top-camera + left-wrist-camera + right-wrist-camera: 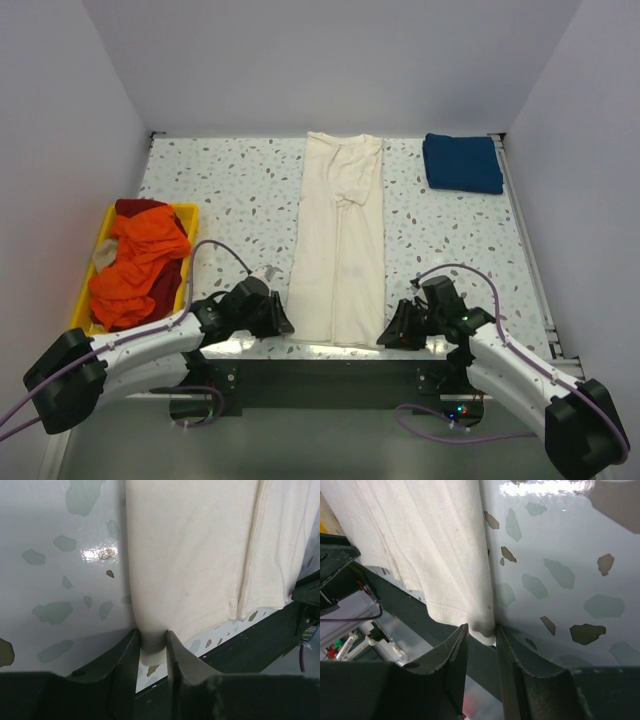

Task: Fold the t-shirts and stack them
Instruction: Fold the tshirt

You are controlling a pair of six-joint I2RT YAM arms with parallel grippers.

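Observation:
The large cream t-shirt [340, 240] lies as a long narrow strip down the middle of the table, from the far edge to the near edge. My left gripper [283, 322] is closing on its near left corner, and the cloth [200, 555] fills the gap between the jaws [151, 640]. My right gripper [385, 335] is closing on the near right corner; in the right wrist view the hem [440, 555] is between the fingers [481, 632]. A folded dark blue t-shirt [462, 162] lies at the far right. Orange [140, 260] and red [138, 207] t-shirts lie crumpled at the left.
The orange and red shirts fill a yellow plastic tray [190, 212] on the left side of the speckled table [230, 200]. The table's dark front edge [410, 610] runs just under both grippers. White walls close off the left, far and right sides.

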